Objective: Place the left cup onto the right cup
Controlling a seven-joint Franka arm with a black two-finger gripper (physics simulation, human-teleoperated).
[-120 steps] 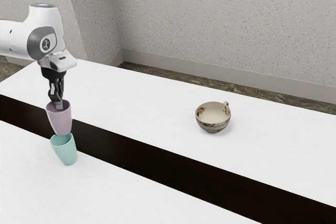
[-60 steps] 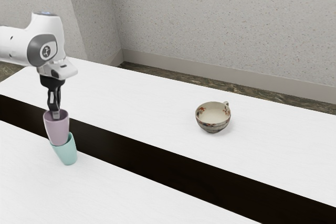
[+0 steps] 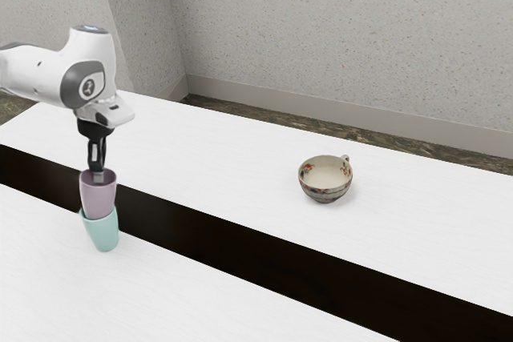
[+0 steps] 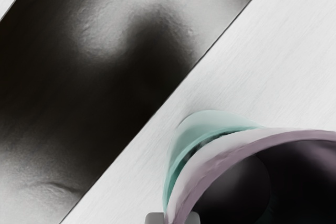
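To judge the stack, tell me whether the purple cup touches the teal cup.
Touching. The exterior view shows the purple cup seated inside the teal cup, its wall meeting the teal rim with no gap.

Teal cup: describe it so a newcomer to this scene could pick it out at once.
On the white table, follow the dark stripe toward the exterior view's left, under the gripper. The teal cup stands there at the stripe's near edge, the lower of two nested cups. The mauve cup sits in it; the patterned cup stands apart.
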